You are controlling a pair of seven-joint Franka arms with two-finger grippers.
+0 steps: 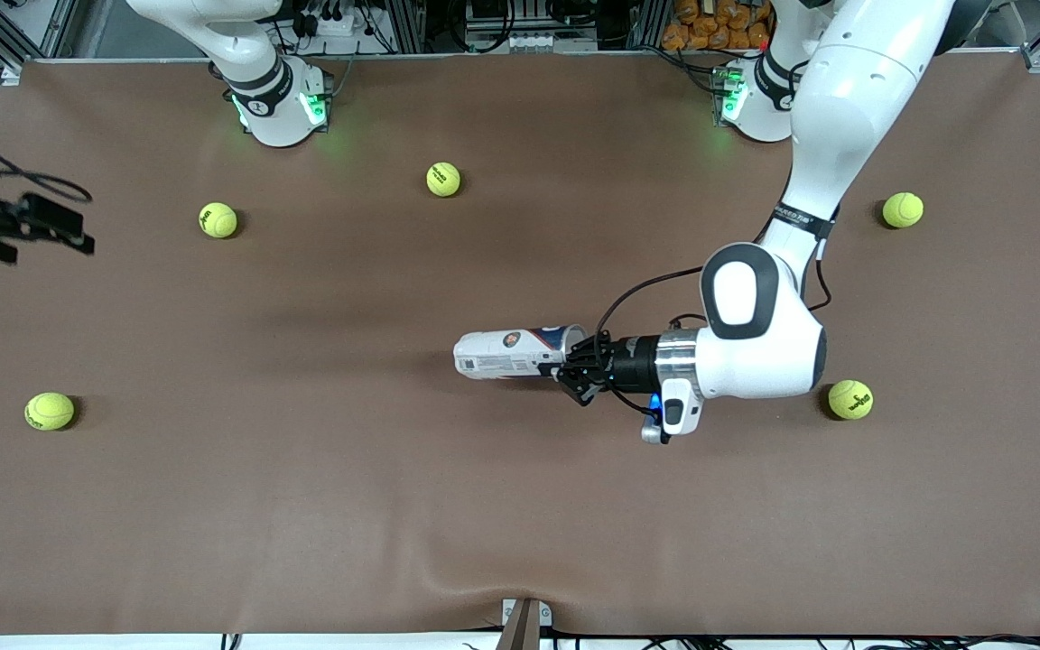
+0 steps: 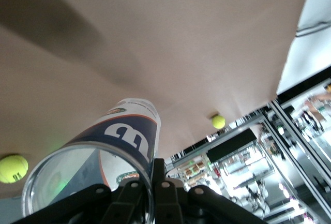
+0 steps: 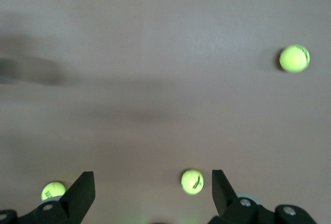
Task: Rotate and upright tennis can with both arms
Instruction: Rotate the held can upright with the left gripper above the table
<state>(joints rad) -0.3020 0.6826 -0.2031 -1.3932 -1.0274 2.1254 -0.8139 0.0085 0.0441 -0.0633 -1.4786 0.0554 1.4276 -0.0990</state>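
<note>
Can held in the air, gripped at one end

Right tool [image 1: 41,230], fingers spread, hovers over the right arm's table end; tennis can [image 1: 515,353] is held above mid-table, long axis pointing at it, open rim pinched by left tool [image 1: 574,366].

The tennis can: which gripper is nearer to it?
Left. The left gripper has its jaws shut on the open end of the tennis can. The right gripper waits open at the right arm's end of the table.
</note>
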